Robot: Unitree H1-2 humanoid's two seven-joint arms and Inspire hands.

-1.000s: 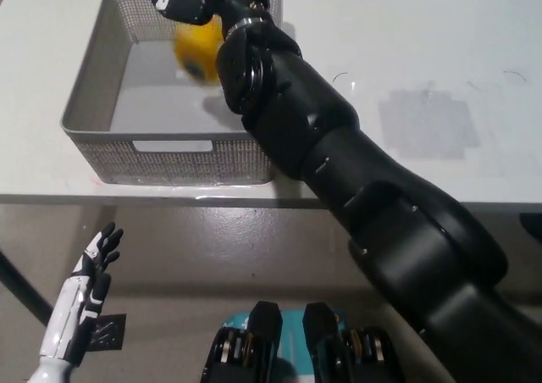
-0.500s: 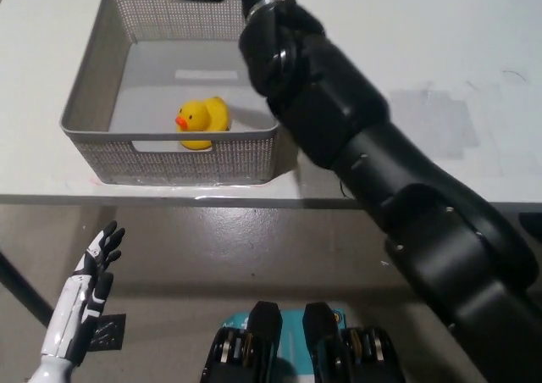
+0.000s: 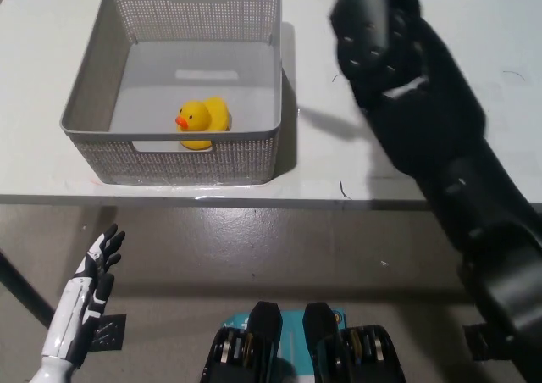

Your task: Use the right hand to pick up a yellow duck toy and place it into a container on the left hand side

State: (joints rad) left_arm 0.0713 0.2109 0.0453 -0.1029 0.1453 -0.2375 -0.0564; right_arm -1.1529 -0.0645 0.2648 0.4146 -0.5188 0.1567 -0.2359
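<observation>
Head view, looking steeply down at a white table (image 3: 474, 27) that fills the upper half of the picture, with a grey floor (image 3: 254, 247) below its front edge.

A yellow duck toy (image 3: 201, 122) sits upright inside a grey mesh basket (image 3: 93, 78) at about ten o'clock from the picture's centre. The duck rests on the basket's pale floor, close to the front wall and a little right of the middle of that wall. Its orange beak points toward nine o'clock, so its long axis runs from nine to three o'clock, head at the left and rounded tail at the right. The body is plump, smooth and bright yellow, with a small dark eye just above the beak. Nothing is touching it.

The basket is rectangular, with perforated walls that flare outward and a slot handle cut into the far wall and the near wall.

The black right arm (image 3: 440, 146) rises from four o'clock to one o'clock, over the table to the right of the basket and apart from it. The right hand is cut off by the top edge, so its fingers cannot be judged.

The white left hand (image 3: 95, 269) hangs at eight o'clock, below the table edge, fingers spread and holding nothing.
</observation>
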